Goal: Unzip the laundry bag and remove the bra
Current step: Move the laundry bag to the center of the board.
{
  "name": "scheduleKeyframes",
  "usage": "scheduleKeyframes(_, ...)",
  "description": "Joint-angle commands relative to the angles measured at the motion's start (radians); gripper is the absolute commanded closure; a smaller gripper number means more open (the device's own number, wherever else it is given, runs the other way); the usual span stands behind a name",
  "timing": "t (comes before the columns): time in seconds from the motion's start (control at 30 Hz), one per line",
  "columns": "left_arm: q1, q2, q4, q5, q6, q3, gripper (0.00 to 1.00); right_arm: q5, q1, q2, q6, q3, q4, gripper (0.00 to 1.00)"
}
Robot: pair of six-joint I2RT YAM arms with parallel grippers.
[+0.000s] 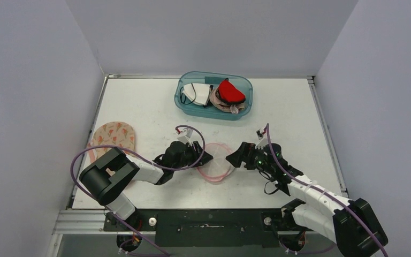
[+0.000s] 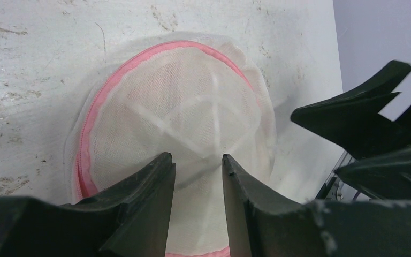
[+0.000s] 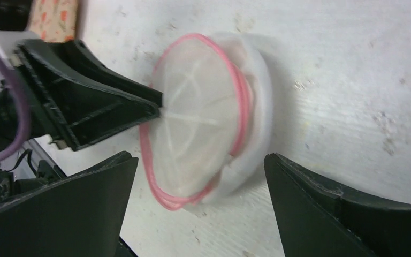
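The laundry bag (image 1: pixel 215 162) is a round white mesh pouch with a pink zipper rim, lying mid-table between the arms. My left gripper (image 1: pixel 206 157) is shut on the mesh of its upper face (image 2: pixel 182 101), which puckers toward the fingertips (image 2: pixel 197 157). In the right wrist view that face (image 3: pixel 198 118) stands lifted off the white lower half, held by the left gripper (image 3: pixel 159 107). My right gripper (image 1: pixel 234 159) sits just right of the bag, open wide (image 3: pixel 200 156) and holding nothing. The bra cannot be made out through the mesh.
A blue plastic bin (image 1: pixel 182 104) with red, white and beige garments stands at the back centre. A floral-patterned pink item (image 1: pixel 115 136) lies on the left of the table. Grey walls close in three sides.
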Motion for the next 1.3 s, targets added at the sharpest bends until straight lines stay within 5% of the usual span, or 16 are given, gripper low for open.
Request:
scheduleKeyframes(0.0,-0.005,-0.019,-0.009,-0.021,0.017,-0.013,0.64,-0.046,-0.032,0.060,0.083,-0.069,0.068,0.05)
scheduleKeyframes(0.33,-0.025,-0.016,-0.016,-0.047,0.022,-0.010,0.64,-0.095,0.009,0.250,0.217,-0.065,0.293,0.06)
scheduleKeyframes(0.73,-0.040,0.003,-0.019,-0.055,0.030,0.002,0.64,-0.002,0.072,0.458,0.241,-0.006,0.332,0.52)
scheduleKeyframes(1.0,-0.040,-0.043,-0.038,-0.060,0.026,-0.008,0.64,0.016,0.075,0.452,0.243,-0.019,0.325,0.94)
scheduleKeyframes(1.27,-0.041,-0.311,-0.292,-0.133,0.034,0.010,0.52,0.058,0.043,0.254,0.193,-0.037,0.159,0.95)
